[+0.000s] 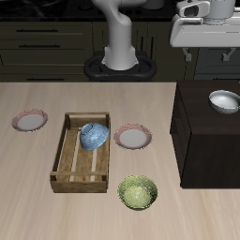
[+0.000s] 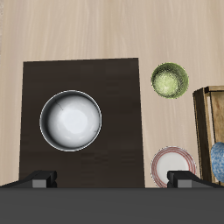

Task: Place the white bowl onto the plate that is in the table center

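Exterior view: my gripper point(image 1: 208, 42) was up at the frame's upper right, high above the black block-like cabinet point(image 1: 208, 141), nothing in it. How wide the fingers stood I couldn't tell from there; in the wrist view only the two dark fingertips point(image 2: 41, 179) showed, set well apart, with nothing between them, so I read it as wide open.

The small round white bowl with the greyish inside point(image 1: 224, 101) sat on top of the cabinet, at the frame's right edge. Wrist view had it point(image 2: 71, 121) ahead of my fingers and left of the midline between them.

The small pink-rimmed flat plate point(image 1: 132, 138) was mid-frame on the light-beige wood-grain table point(image 1: 37, 202), bare, just beside the wooden crate point(image 1: 67, 169) holding the blue-and-white patterned bowl point(image 1: 92, 136). A second, redder-rimmed plate point(image 1: 29, 120) lay at the left edge; the green ribbed bowl point(image 1: 138, 193) sat lower centre.

Progress as I judged it: nothing done yet. Left: line up over the bowl, descend, grasp, lift, carry to the centre plate, release.
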### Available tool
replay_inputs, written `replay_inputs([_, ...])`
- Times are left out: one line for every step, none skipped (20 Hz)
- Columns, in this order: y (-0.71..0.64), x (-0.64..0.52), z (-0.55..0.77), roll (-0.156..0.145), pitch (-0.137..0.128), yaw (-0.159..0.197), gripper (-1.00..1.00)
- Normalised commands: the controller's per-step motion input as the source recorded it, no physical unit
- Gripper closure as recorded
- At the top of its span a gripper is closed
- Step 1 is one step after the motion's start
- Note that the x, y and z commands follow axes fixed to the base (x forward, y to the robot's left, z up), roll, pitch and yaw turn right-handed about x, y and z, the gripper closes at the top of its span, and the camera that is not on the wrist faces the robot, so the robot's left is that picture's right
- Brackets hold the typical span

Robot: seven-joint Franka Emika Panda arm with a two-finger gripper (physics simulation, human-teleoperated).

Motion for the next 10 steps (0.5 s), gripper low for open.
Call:
replay_inputs([0.04, 0.16, 0.01, -0.04, -0.027, 0.004, -1.0])
replay_inputs([0.01, 0.13, -0.02, -0.003, 0.011, -0.028, -1.0])
replay_inputs([0.0, 0.09, 0.0, -0.025, 0.013, -0.013, -1.0])
replay_inputs([0.03, 0.24, 0.0, -0.016, 0.01, -0.013, -1.0])
replay_inputs([0.04, 0.19, -0.01, -0.024, 0.003, 0.024, -1.0])
replay_inputs([0.0, 0.24, -0.03, -0.036, 0.03, -0.011, -1.0])
replay_inputs([0.01, 0.1, 0.0, -0.018, 0.026, -0.022, -1.0])
replay_inputs([0.06, 0.06, 0.0, -0.01, -0.024, 0.03, -1.0])
replay_inputs([0.01, 0.08, -0.03, -0.013, 0.012, -0.015, -1.0])
replay_inputs([0.08, 0.01, 0.0, -0.005, 0.009, -0.011, -1.0])
